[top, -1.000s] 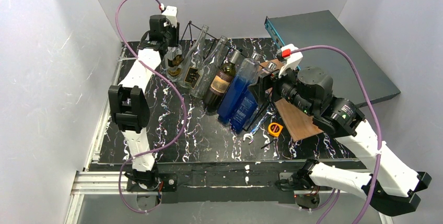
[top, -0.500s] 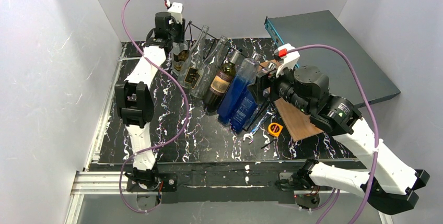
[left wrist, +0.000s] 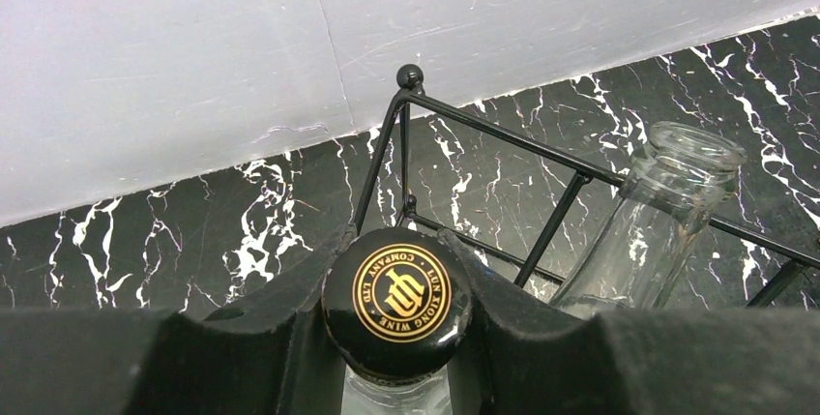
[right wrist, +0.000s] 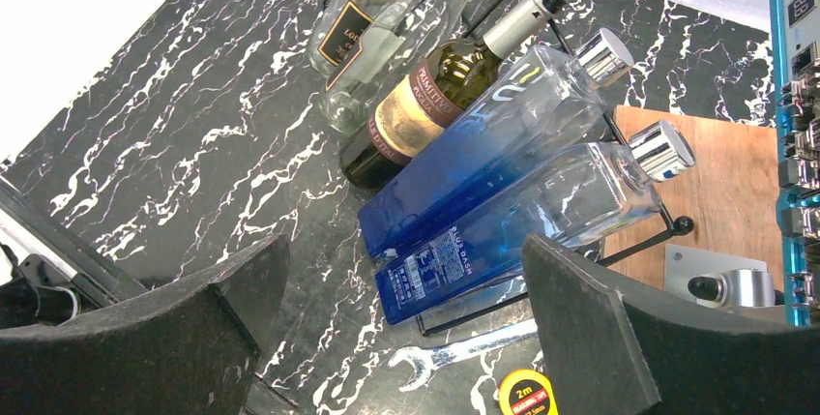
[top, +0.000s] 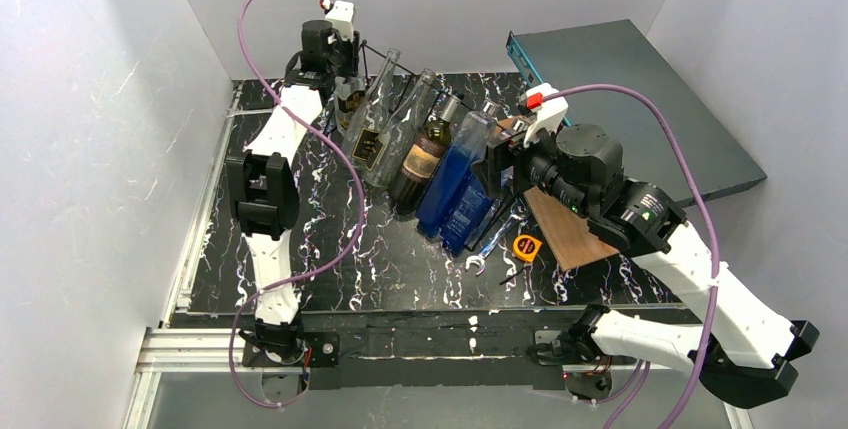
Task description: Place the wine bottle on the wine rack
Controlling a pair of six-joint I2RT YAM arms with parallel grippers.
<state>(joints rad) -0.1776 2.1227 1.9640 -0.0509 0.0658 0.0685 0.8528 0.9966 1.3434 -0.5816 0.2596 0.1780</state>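
Observation:
The wine rack (top: 366,48) is a black wire frame across the back of the table. Several bottles lie on it: two clear ones, a dark one with a brown label (top: 424,154) and two blue ones (top: 458,189). My left gripper (top: 343,77) is shut on the black, gold-printed cap (left wrist: 396,301) of a clear wine bottle (top: 348,101). It holds the bottle at the rack's left end, right by the corner wire (left wrist: 503,134). My right gripper (right wrist: 406,309) is open and empty, above the blue bottles (right wrist: 503,231) at the rack's right end (right wrist: 640,235).
A wrench (top: 497,239) and a yellow tape measure (top: 526,246) lie in front of the rack's right end. A wooden board (top: 567,229) lies under my right arm. A dark grey box with a teal edge (top: 630,74) stands at the back right. White walls enclose the table.
My left gripper has carried the bottle back and to the right, up to the rack's left end. My right arm has shifted slightly left and stayed open.

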